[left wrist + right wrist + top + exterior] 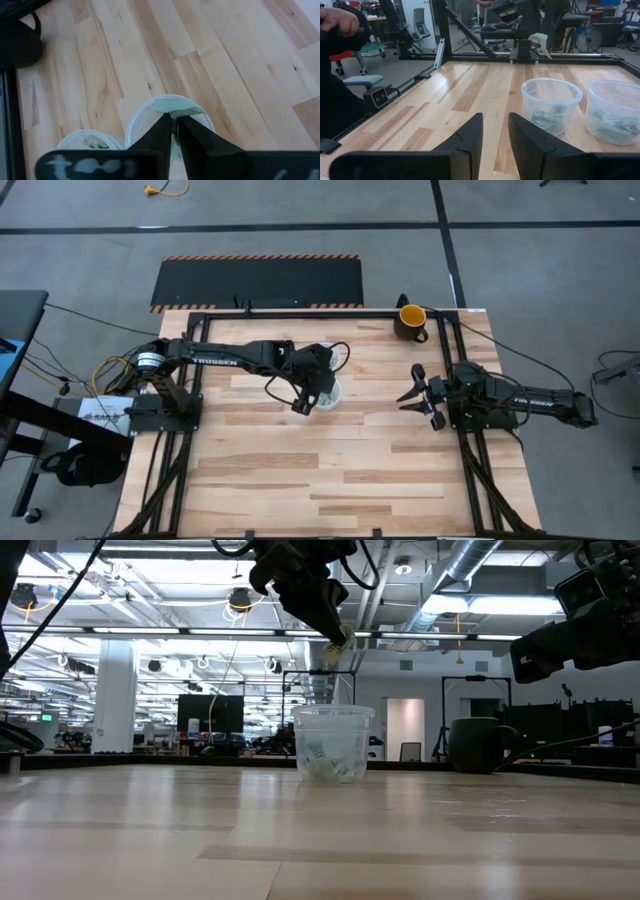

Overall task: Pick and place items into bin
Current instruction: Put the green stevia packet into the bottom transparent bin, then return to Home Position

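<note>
— Left gripper [340, 640] is pinched on a packet [335, 652], holding it up in the air right over the clear tub [333, 743]. From its own wrist camera the two dark fingers [159, 137] are nearly together with a pale scrap between them, and the tub rim sits straight underneath.

— So it hasn't dropped it yet?

— No, the packet is well above the rim, not inside. I'd call this the last step of one round: carried over, waiting to be let go.

— What's already in the tub?

— Several green-and-white packets [325, 762] lie at the bottom, seen through the wall from table height. The other arm's camera shows two clear tubs [551, 102] side by side, both with packets in them.

— Anything left on the table?

— I can't find any loose packets on the wood in the overhead view, so this may be the last one, though small pieces could be hidden.

— And the right gripper [417, 395]?

— Parked by the right edge of the table, fingers apart, holding nothing. The dark mug [411, 320] stands untouched at the far corner.
</note>
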